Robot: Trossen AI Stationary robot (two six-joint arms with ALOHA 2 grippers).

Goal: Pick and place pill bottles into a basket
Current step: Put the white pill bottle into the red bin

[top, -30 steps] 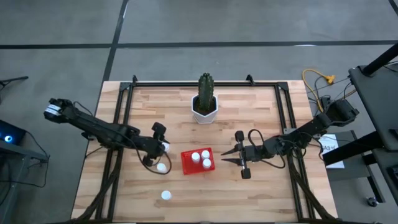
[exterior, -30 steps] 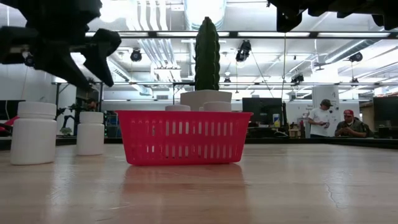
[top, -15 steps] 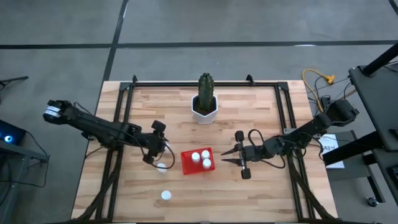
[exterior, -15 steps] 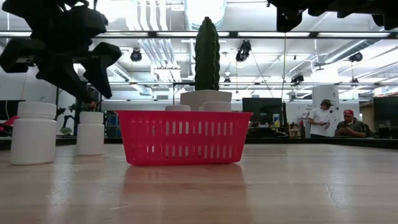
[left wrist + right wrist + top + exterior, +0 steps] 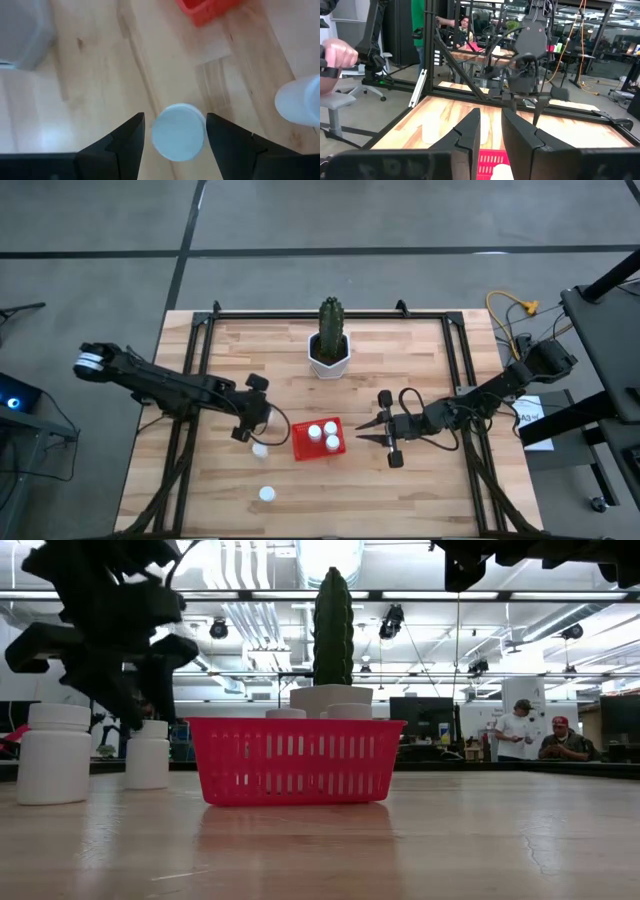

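A white pill bottle [image 5: 178, 134] stands upright on the wooden table just left of the red basket [image 5: 303, 442]. My left gripper [image 5: 175, 119] hangs above it, open, pointing steeply down, one finger on each side of the cap with gaps showing. In the low view this gripper [image 5: 145, 705] sits just over the bottle [image 5: 148, 755]. A second bottle [image 5: 266, 494] stands nearer the front edge. Three bottles [image 5: 326, 434] stand in the basket. My right gripper [image 5: 368, 430] waits right of the basket, pointing level at it, its fingers slightly apart with nothing between them.
A cactus in a white hexagonal pot [image 5: 328, 356] stands behind the basket near the far edge. Black frame rails [image 5: 196, 360] run along the table's left, right and far sides. People sit in the room beyond the table [image 5: 520, 730].
My left gripper has come down and a little toward the bottle beside the basket, rolling slightly, so its open fingers now stand around the cap. The gap between its fingers is unchanged. The bottles and the basket have not moved.
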